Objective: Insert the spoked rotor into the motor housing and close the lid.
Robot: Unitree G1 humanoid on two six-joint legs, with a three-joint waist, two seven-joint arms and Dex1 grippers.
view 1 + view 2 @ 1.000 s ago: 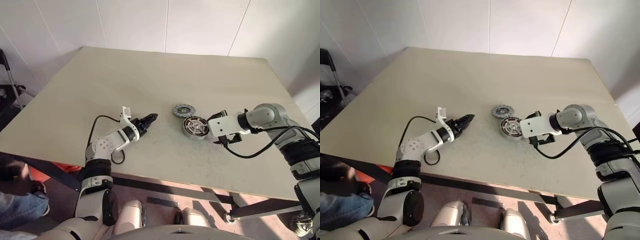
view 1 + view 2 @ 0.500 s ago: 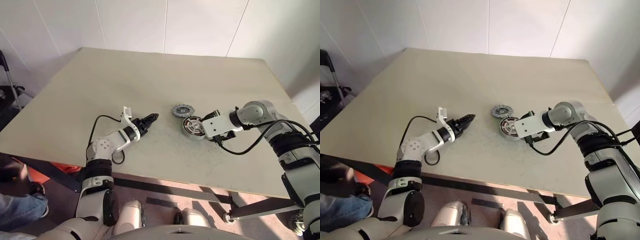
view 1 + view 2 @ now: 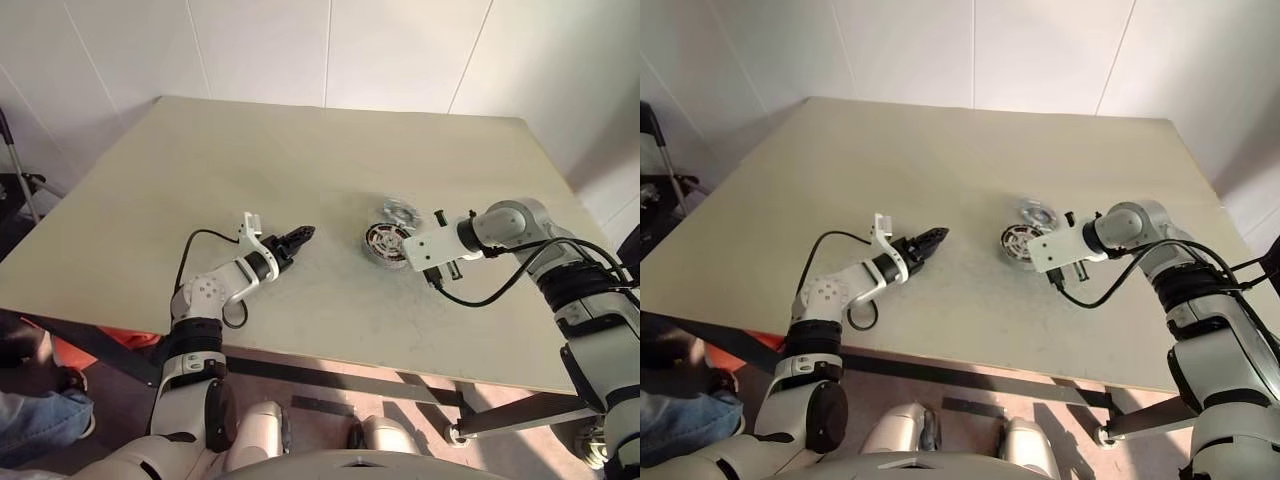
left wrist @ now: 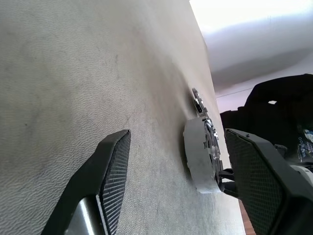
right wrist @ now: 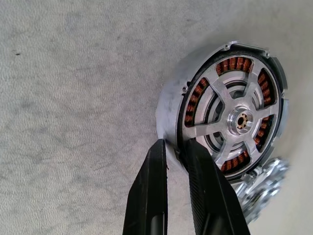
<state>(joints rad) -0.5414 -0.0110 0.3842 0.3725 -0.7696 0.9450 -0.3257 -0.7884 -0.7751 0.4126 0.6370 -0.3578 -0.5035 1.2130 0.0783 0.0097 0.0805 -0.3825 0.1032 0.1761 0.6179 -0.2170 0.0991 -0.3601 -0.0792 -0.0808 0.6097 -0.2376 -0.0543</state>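
Since a second ago, lid [image 3: 401, 212] has shifted to the right on table [image 3: 300, 160], tilted against motor housing [image 5: 222, 120]; spoked rotor [image 5: 239, 120] sits inside. Right gripper [image 5: 177, 161] has closed, clamped on housing's rim. Left gripper [image 3: 298, 238] hovers apart, jaws spread, empty.

Open table [image 3: 250, 150] all round; only the lid [image 3: 401, 212] crowds the motor housing [image 3: 386, 244] behind
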